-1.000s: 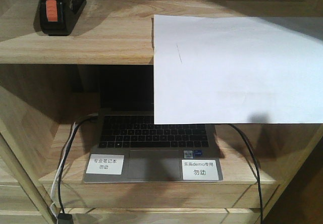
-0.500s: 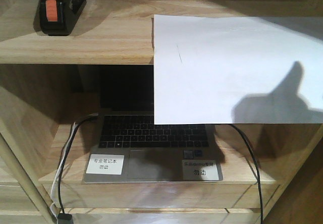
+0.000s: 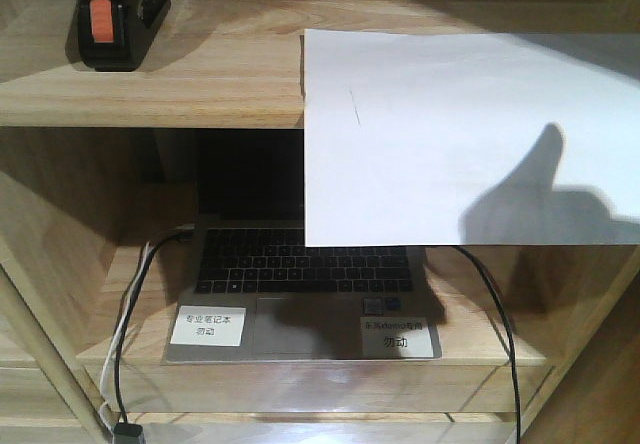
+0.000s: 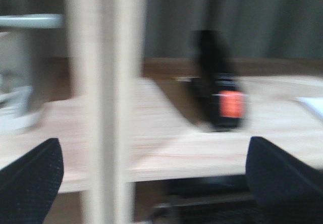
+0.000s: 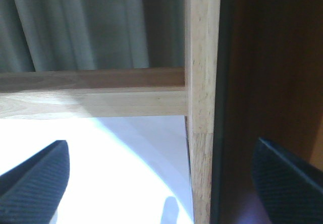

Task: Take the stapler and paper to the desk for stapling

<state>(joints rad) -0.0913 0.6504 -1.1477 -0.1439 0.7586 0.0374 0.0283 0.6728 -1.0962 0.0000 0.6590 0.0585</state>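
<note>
Currently in hand: as I judge it, the reach into the shelf unit (image 3: 60,264), one arm per item. Nothing is gripped, and the desk is in no view.
Left gripper (image 4: 154,156): fingers spread wide at 7 and 5 o'clock of its own blurred camera, with nothing between them.
Right gripper (image 5: 159,156): likewise spread and empty, hanging near the paper (image 5: 96,173).
Shelf post (image 4: 103,103): stands at 11 o'clock ahead of the left gripper. I'd steer right of it before going in.
Stapler (image 4: 222,95): sits on the upper shelf (image 3: 200,84) at 1 o'clock from the left gripper, orange end nearest. It is best taken squarely across its narrow body, so it doesn't twist.
Paper, how to take it: it lies flat with its front part overhanging the board. That free edge is the place to pinch, because the flat part offers no hold from above.
Front view only: it shows the stapler at 10 o'clock, well apart from the paper at 2 o'clock. The overhang hangs before part of the laptop (image 3: 300,284) at 6 o'clock. A shadow (image 3: 540,199) falls on the sheet at 4 o'clock. Neither arm shows.
Wrist views only: they show the finger spread, the shelf upright (image 5: 202,108) beside the paper's edge, and a curtain (image 5: 91,27) behind.
</note>
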